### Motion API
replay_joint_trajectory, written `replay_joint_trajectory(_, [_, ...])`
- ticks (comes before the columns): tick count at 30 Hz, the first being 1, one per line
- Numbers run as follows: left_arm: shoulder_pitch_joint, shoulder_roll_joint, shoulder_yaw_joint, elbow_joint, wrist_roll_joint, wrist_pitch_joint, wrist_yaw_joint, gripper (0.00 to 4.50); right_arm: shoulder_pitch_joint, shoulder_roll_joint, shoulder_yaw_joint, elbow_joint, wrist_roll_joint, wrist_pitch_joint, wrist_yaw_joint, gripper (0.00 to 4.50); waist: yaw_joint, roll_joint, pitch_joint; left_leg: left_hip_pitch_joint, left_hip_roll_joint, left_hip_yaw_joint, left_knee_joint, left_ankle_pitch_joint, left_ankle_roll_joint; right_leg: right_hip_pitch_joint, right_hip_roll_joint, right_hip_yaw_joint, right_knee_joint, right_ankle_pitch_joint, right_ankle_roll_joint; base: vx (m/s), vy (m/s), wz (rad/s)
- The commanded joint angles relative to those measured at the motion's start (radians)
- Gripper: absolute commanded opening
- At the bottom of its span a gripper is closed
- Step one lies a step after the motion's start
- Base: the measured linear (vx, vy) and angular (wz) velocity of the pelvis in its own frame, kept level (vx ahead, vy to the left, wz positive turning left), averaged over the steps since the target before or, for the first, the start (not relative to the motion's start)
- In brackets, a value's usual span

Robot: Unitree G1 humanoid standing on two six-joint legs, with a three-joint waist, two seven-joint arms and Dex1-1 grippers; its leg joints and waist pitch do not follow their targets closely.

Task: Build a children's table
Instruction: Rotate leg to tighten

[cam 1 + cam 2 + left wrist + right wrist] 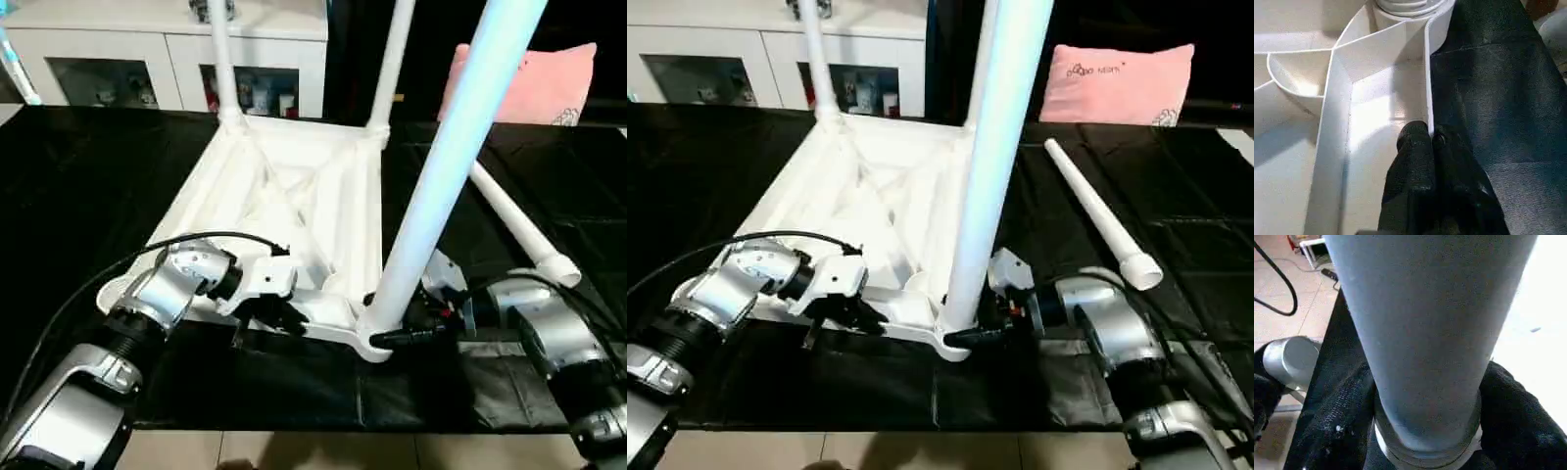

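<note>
Tabletop lies upside down on the black-covered desk, ribbed underside up, its near edge close to the desk's front edge. Two legs stand in the far corner sockets. A third leg stands in the near right socket, leaning a little. The fourth leg lies loose on the desk's right side, well apart from the tabletop, its wide end toward the front edge.

Left hand: clenched on the thin rim wall of the tabletop's near edge, one finger on each side of it. It seems to be steadying the top.

Right hand: fingers set on either side of the third leg's base, just above the socket. In the right wrist view the fingers sit against the tube on both sides, so it reads as a grasp on the leg; how firm, cannot tell.

Handling, as judgement: hollow moulded plastic, so light and fairly stiff, with a smooth surface likely to slip in a pinch. The legs are long and tapered; a hold low near the socket gives the best control for seating, while a high hold would lever the joint. The tabletop will probably slide on the black cover unless held. The rim wall is thin but suits a pinch.

The loose leg is nearer the right hand; the near left socket looks empty.
</note>
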Motion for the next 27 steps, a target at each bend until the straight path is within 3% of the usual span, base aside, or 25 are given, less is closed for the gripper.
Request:
replay_joint_trajectory(1, [0.01,-0.037,0.024,-0.024,-0.019,0.081,0.056,0.0,0.035,0.043,-0.023,-0.044,0.045,0.068,-0.074,2.67,-0.008,0.006,-0.066,0.004,0.041,-0.006,-0.066,-0.17,0.051,0.065,-0.069,0.069,-0.066,-0.284,-0.147,0.0,0.0,0.0])
replay_joint_trajectory(2, [0.012,-0.05,0.04,-0.03,-0.03,0.106,0.082,0.0,0.043,0.061,-0.033,-0.054,0.048,0.09,-0.118,2.67,-0.005,0.008,-0.066,0.005,0.041,-0.008,-0.066,-0.176,0.047,0.065,-0.071,0.067,-0.068,-0.302,-0.141,0.0,0.0,0.0])
replay_joint_trajectory(3, [0.016,-0.074,0.069,-0.044,-0.051,0.157,0.129,0.0,0.051,0.1,-0.053,-0.058,0.045,0.142,-0.216,2.67,-0.01,0.002,-0.066,0.006,0.039,-0.008,-0.067,-0.184,0.04,0.064,-0.07,0.066,-0.072,-0.33,-0.13,0.0,0.0,0.0])
replay_joint_trajectory(4, [0.016,-0.074,0.069,-0.044,-0.051,0.157,0.129,0.0,0.051,0.1,-0.053,-0.058,0.045,0.142,-0.216,2.67,-0.014,0.005,-0.063,0.005,0.037,-0.01,-0.069,-0.193,0.031,0.063,-0.071,0.064,-0.076,-0.365,-0.121,0.0,0.0,0.0])
replay_joint_trajectory(5, [0.021,-0.107,0.109,-0.074,-0.071,0.227,0.206,0.0,0.06,0.165,-0.076,-0.05,0.015,0.171,-0.367,2.67,-0.025,0.002,-0.059,0.006,0.036,-0.011,-0.069,-0.209,0.017,0.062,-0.073,0.063,-0.081,-0.415,-0.103,0.0,0.0,0.0])
replay_joint_trajectory(6, [0.023,-0.114,0.116,-0.082,-0.073,0.243,0.225,0.0,0.06,0.18,-0.079,-0.045,0.007,0.177,-0.398,2.67,-0.025,0.002,-0.059,0.006,0.036,-0.011,-0.069,-0.209,0.017,0.062,-0.073,0.063,-0.081,-0.415,-0.103,0.0,0.0,0.0])
replay_joint_trajectory(7, [0.029,-0.133,0.136,-0.108,-0.08,0.29,0.273,0.0,0.056,0.223,-0.088,-0.027,-0.013,0.196,-0.485,2.66,-0.045,-0.003,-0.057,0.002,0.028,-0.016,-0.068,-0.239,0.0,0.064,-0.074,0.053,-0.093,-0.504,-0.066,0.0,0.0,0.0])
replay_joint_trajectory(8, [0.034,-0.143,0.147,-0.127,-0.077,0.318,0.307,0.0,0.047,0.254,-0.096,-0.009,-0.018,0.206,-0.539,2.66,-0.05,-0.001,-0.057,0.003,0.027,-0.018,-0.068,-0.245,-0.002,0.063,-0.075,0.05,-0.097,-0.522,-0.054,0.0,0.0,0.0])
replay_joint_trajectory(9, [0.04,-0.156,0.158,-0.15,-0.074,0.352,0.343,0.0,0.033,0.289,-0.106,0.014,-0.024,0.21,-0.602,2.66,-0.066,-0.004,-0.055,0.0,0.025,-0.018,-0.066,-0.254,0.001,0.061,-0.074,0.048,-0.103,-0.541,-0.041,0.0,0.0,0.0])
replay_joint_trajectory(10, [0.048,-0.174,0.171,-0.179,-0.071,0.399,0.383,0.0,0.012,0.329,-0.121,0.046,-0.028,0.216,-0.675,2.66,-0.079,-0.001,-0.056,0.002,0.021,-0.019,-0.063,-0.262,0.004,0.059,-0.073,0.043,-0.109,-0.559,-0.035,0.0,0.0,0.0])
replay_joint_trajectory(11, [0.051,-0.183,0.177,-0.191,-0.07,0.423,0.402,0.0,0.001,0.346,-0.128,0.061,-0.029,0.222,-0.707,2.66,-0.087,-0.007,-0.056,0.0,0.021,-0.018,-0.061,-0.261,0.005,0.059,-0.072,0.043,-0.108,-0.56,-0.032,0.0,0.0,0.0])
replay_joint_trajectory(12, [0.055,-0.197,0.187,-0.21,-0.071,0.458,0.426,0.0,-0.014,0.369,-0.137,0.082,-0.03,0.232,-0.752,2.66,-0.095,0.0,-0.054,0.002,0.02,-0.019,-0.06,-0.264,0.008,0.057,-0.072,0.04,-0.11,-0.57,-0.032,0.0,0.0,0.0])
replay_joint_trajectory(14, [0.061,-0.249,0.206,-0.258,-0.061,0.546,0.503,0.0,-0.073,0.432,-0.165,0.162,-0.047,0.253,-0.899,2.66,-0.105,-0.006,-0.056,0.006,0.018,-0.018,-0.057,-0.268,0.017,0.052,-0.071,0.04,-0.113,-0.568,-0.029,0.0,0.0,0.0])
replay_joint_trajectory(15, [0.062,-0.273,0.212,-0.277,-0.057,0.574,0.535,0.0,-0.098,0.456,-0.174,0.192,-0.057,0.263,-0.954,2.66,-0.116,0.0,-0.053,0.001,0.021,-0.022,-0.06,-0.266,0.014,0.053,-0.069,0.038,-0.11,-0.558,-0.042,0.0,0.0,0.0])
replay_joint_trajectory(16, [0.064,-0.296,0.212,-0.297,-0.055,0.605,0.563,0.0,-0.123,0.479,-0.183,0.221,-0.066,0.271,-0.998,2.66,-0.125,-0.009,-0.056,0.004,0.023,-0.022,-0.058,-0.273,0.014,0.051,-0.069,0.039,-0.109,-0.546,-0.046,0.0,0.0,0.0])
replay_joint_trajectory(19, [0.063,-0.322,0.198,-0.317,-0.042,0.631,0.599,0.0,-0.152,0.504,-0.174,0.242,-0.094,0.281,-1.028,2.66,-0.128,-0.006,-0.059,-0.004,0.023,-0.02,-0.059,-0.237,0.036,0.053,-0.069,0.049,-0.1,-0.477,-0.067,0.0,0.0,0.0])
replay_joint_trajectory(21, [0.064,-0.317,0.184,-0.321,-0.025,0.622,0.611,0.0,-0.152,0.51,-0.18,0.237,-0.093,0.286,-1.029,2.66,-0.124,-0.01,-0.062,-0.001,0.026,-0.017,-0.06,-0.219,0.048,0.051,-0.069,0.056,-0.092,-0.423,-0.088,0.0,0.0,0.0])
replay_joint_trajectory(22, [0.066,-0.312,0.178,-0.323,-0.018,0.617,0.613,0.0,-0.147,0.509,-0.18,0.232,-0.093,0.283,-1.024,3.22,-0.123,-0.01,-0.061,-0.003,0.026,-0.016,-0.061,-0.213,0.052,0.051,-0.068,0.058,-0.089,-0.41,-0.093,0.0,0.0,0.0])
replay_joint_trajectory(27, [0.08,-0.288,0.17,-0.338,-0.002,0.616,0.622,0.0,-0.136,0.498,-0.194,0.236,-0.091,0.259,-1.028,3.72,-0.104,-0.011,-0.065,-0.007,0.03,-0.013,-0.063,-0.142,0.061,0.059,-0.069,0.065,-0.073,-0.317,-0.124,0.0,0.0,0.0])
